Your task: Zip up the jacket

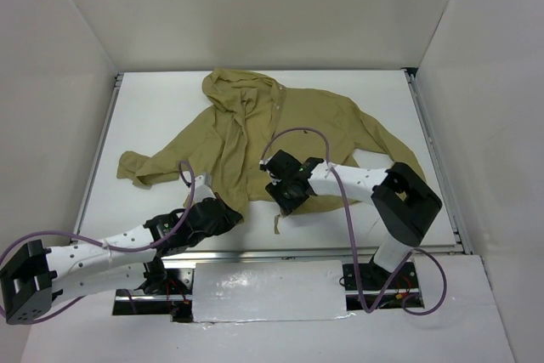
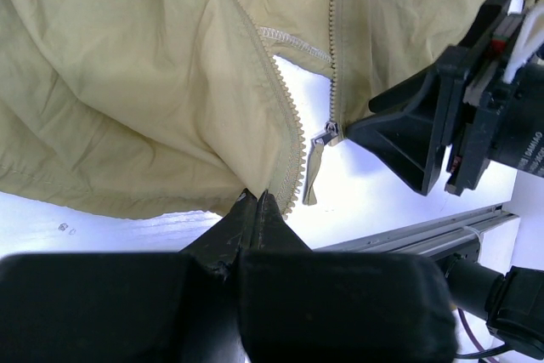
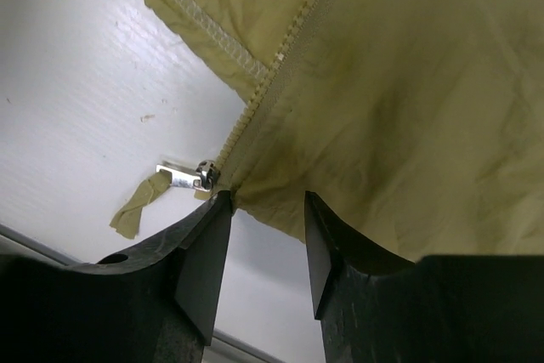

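At the jacket's (image 1: 246,133) hem, left end effector (image 2: 257,206) pinched on it, right end effector (image 3: 267,203) parted around it.

The jacket (image 1: 246,133) is plain olive-tan, and its zipper teeth (image 2: 331,40) have the same tan. The zipper slider (image 3: 202,174) is silver. The worktop (image 1: 153,116) is white. The left gripper (image 2: 257,201) and the right gripper (image 3: 266,210) have black jaws. The cables (image 1: 299,130) are purple.
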Robot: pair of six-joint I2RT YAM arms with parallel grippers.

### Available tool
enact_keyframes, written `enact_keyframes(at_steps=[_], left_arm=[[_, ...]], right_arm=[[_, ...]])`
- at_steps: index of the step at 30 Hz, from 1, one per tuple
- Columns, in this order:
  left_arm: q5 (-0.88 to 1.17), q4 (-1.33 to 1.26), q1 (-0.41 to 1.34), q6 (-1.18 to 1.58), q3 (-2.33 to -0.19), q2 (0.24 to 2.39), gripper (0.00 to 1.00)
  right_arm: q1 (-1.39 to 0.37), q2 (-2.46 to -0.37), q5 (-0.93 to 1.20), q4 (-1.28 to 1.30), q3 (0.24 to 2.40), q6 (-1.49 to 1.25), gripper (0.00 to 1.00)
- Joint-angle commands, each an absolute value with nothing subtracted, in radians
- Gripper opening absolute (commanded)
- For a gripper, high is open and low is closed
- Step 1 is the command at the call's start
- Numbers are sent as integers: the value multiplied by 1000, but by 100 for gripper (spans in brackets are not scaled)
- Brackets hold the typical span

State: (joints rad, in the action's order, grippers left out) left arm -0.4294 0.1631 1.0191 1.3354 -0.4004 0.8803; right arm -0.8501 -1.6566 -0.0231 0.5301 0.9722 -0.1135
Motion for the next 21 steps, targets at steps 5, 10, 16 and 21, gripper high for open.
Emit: enact_keyframes(at_steps=[5, 10, 16, 21], left_arm=[[-433, 130, 1014, 1321, -426, 885, 0], [-431, 129, 1014, 1322, -420, 877, 0], [-437, 133, 1011, 1322, -420, 870, 0], [-445, 138, 1011, 1327, -422, 873, 0]], right_arm=[[-856, -1739, -12, 581, 1058, -121, 48], [-862, -1736, -6, 589, 1055, -124, 52], [-862, -1769, 23, 606, 1040, -133, 42], [-864, -1772, 9, 604, 1031, -156, 0]])
